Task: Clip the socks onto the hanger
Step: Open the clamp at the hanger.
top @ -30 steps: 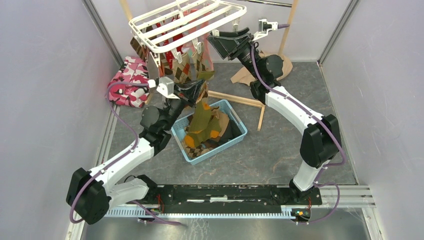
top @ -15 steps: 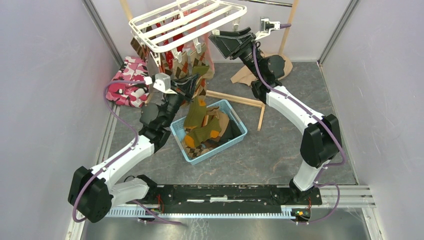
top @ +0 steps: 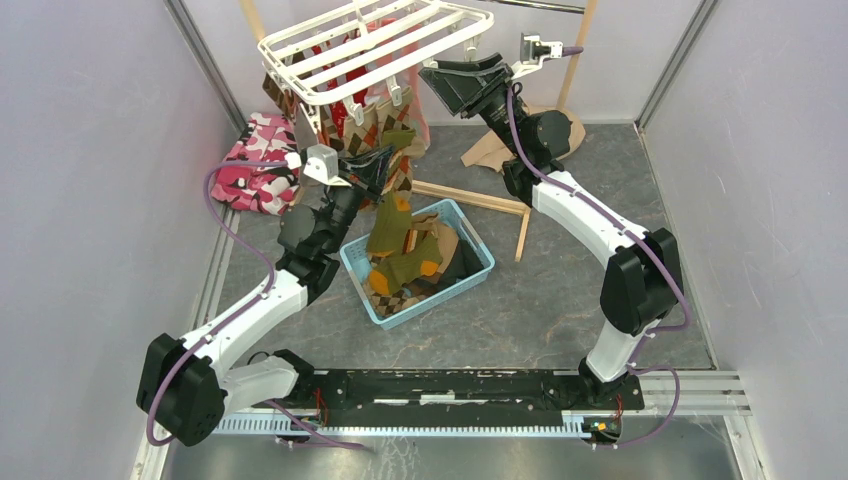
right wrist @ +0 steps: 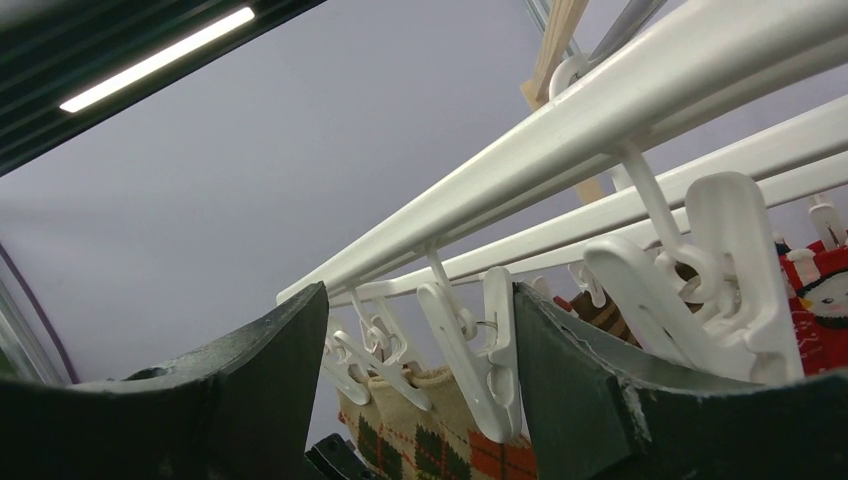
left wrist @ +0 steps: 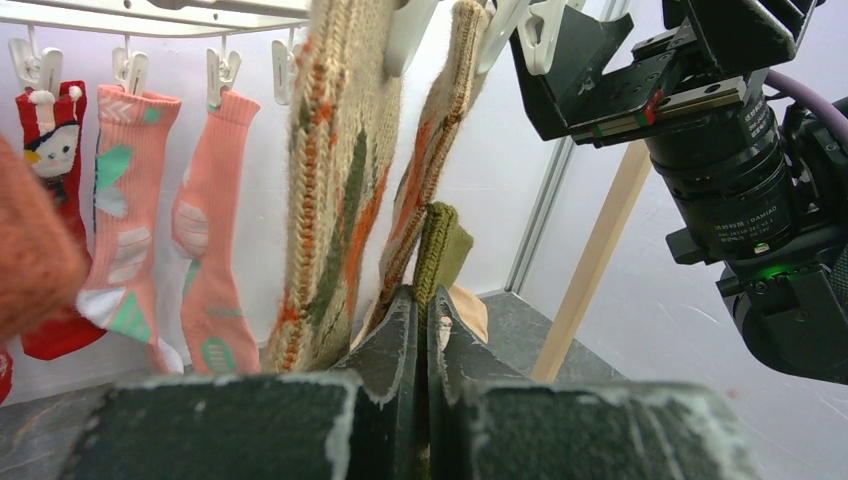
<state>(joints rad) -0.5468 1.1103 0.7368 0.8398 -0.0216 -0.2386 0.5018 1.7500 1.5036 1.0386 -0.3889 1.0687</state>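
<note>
The white hanger (top: 372, 45) hangs at the back with several socks clipped under it, among them argyle socks (left wrist: 335, 190) and pink socks (left wrist: 205, 230). My left gripper (top: 388, 163) is shut on an olive green sock (top: 395, 225) and holds its cuff (left wrist: 440, 250) up beside the argyle socks, just below the clips. The sock's foot hangs down over the basket. My right gripper (top: 447, 74) is open under the hanger's right edge. An empty white clip (right wrist: 480, 350) dangles between its fingers, close to the right finger (right wrist: 590, 390).
A blue basket (top: 474, 272) with more socks stands on the floor below the hanger. A pink camouflage garment (top: 258, 165) lies at the left. A wooden pole rack (top: 572, 50) and a beige cloth (top: 572, 130) are behind the right arm.
My left gripper has moved the olive green sock a little back toward the hanger's clips. My right gripper has shifted slightly at the hanger's edge.
</note>
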